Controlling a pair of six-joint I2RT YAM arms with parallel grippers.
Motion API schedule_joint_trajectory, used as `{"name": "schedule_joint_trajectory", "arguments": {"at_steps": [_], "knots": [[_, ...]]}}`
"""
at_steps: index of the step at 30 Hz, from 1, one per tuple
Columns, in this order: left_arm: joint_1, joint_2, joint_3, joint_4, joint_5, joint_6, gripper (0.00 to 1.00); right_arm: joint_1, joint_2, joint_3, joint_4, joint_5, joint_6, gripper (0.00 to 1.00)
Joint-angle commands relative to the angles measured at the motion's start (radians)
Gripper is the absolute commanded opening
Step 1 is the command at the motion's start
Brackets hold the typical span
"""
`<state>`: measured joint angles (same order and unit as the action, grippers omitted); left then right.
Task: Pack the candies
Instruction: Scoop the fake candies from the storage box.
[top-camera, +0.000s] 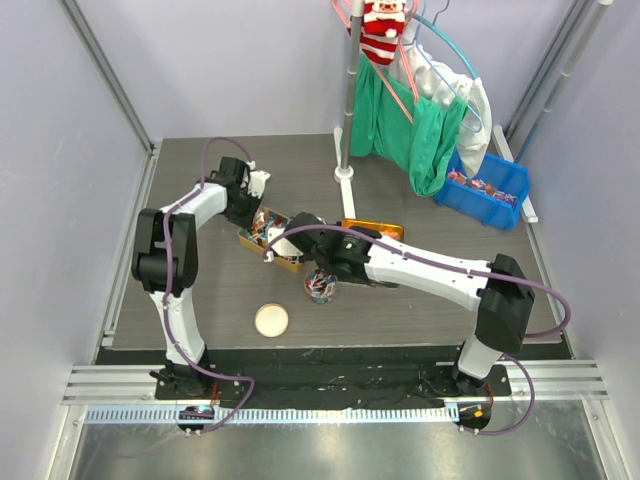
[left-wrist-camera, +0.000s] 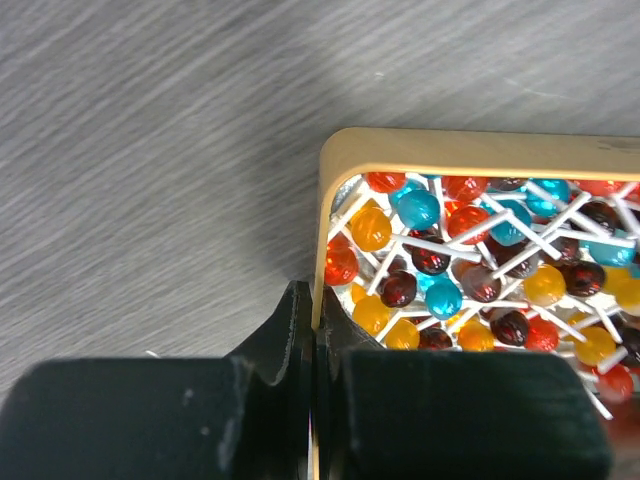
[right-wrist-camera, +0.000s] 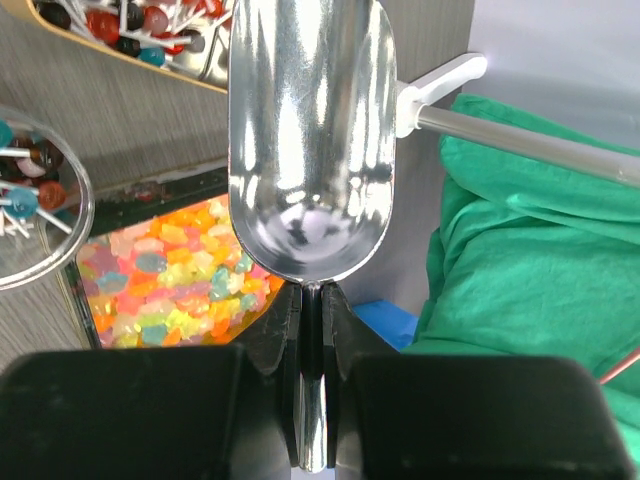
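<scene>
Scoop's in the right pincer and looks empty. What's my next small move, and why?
Probably ease the scoop toward the tin and dip its mouth in. The scoop, gripped by the right pincer, is empty; the left pincer clamps the tin's rim, steadying it; the tin is full of lollipops, and the cup already holds some.

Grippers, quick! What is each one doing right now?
Left gripper: closed, fingers pinching the tray rim.
Right gripper: closed on the handle of the empty metal scoop.
</scene>
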<state>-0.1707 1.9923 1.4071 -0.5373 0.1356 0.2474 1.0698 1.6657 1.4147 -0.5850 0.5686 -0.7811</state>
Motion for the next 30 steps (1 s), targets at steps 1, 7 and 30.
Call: {"name": "schedule_joint_trajectory", "arguments": {"at_steps": [1, 7, 30], "knots": [[-0.006, -0.093, 0.001, -0.015, 0.116, 0.020, 0.00, 0.005, 0.060, 0.075, -0.106, 0.049, -0.070, 0.01], [-0.003, -0.113, -0.005, -0.035, 0.289, 0.026, 0.00, 0.007, 0.137, 0.134, -0.160, 0.108, -0.138, 0.01], [-0.003, -0.147, -0.033, 0.014, 0.219, -0.008, 0.00, 0.056, 0.414, 0.276, -0.248, 0.228, -0.279, 0.01]]}}
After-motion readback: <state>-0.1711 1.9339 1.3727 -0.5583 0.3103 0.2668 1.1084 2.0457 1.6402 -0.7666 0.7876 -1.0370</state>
